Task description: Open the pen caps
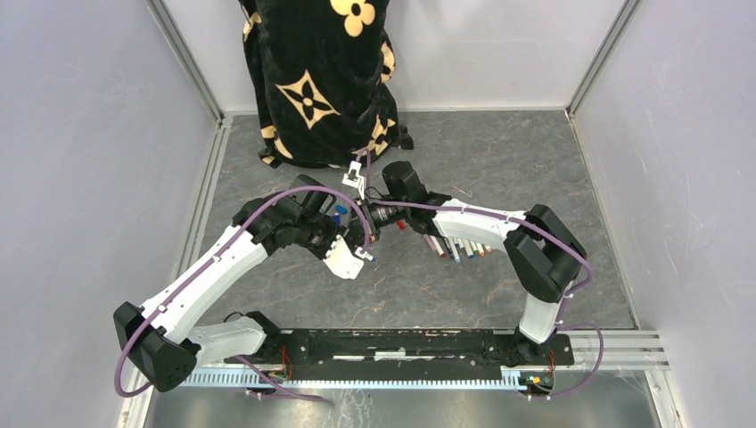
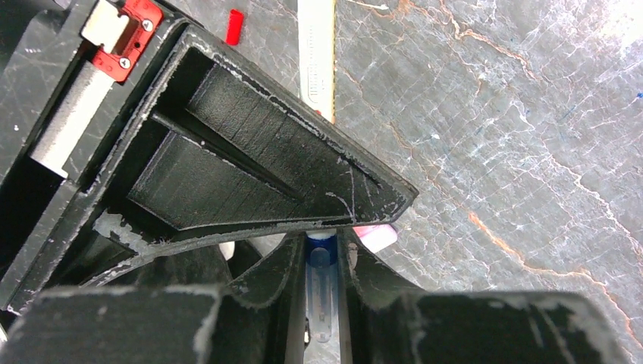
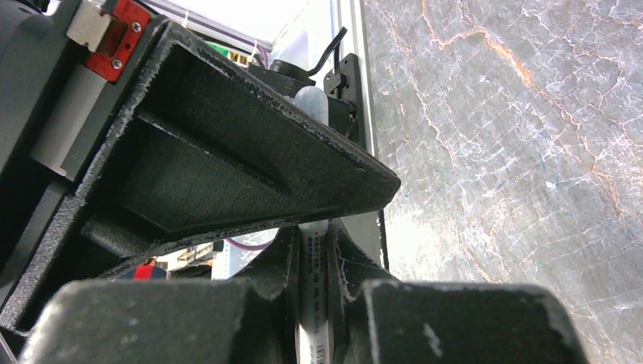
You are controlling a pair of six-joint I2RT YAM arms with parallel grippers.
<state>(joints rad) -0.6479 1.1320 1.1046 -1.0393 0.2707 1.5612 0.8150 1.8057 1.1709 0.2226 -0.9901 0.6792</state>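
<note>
My two grippers meet over the middle of the table. The left gripper [image 1: 358, 228] [image 2: 322, 254] has its jaws closed against a translucent blue pen cap [image 2: 322, 277], and a white barrel end [image 2: 321, 236] shows just beyond it. The right gripper [image 1: 382, 217] [image 3: 313, 244] is shut on the printed white barrel of a pen [image 3: 313, 296]. In the left wrist view a pink end [image 2: 377, 236] peeks out beside the fingers. A loose red cap [image 2: 235, 26] lies on the table. Several more pens [image 1: 459, 248] lie in a row under the right forearm.
A black cloth with cream flower shapes [image 1: 312, 80] hangs at the back. A small white fixture [image 1: 357, 172] stands in front of it. A white strip [image 2: 317, 53] lies on the marbled grey table [image 1: 499, 160]. Pale walls and metal rails [image 1: 209, 205] enclose it.
</note>
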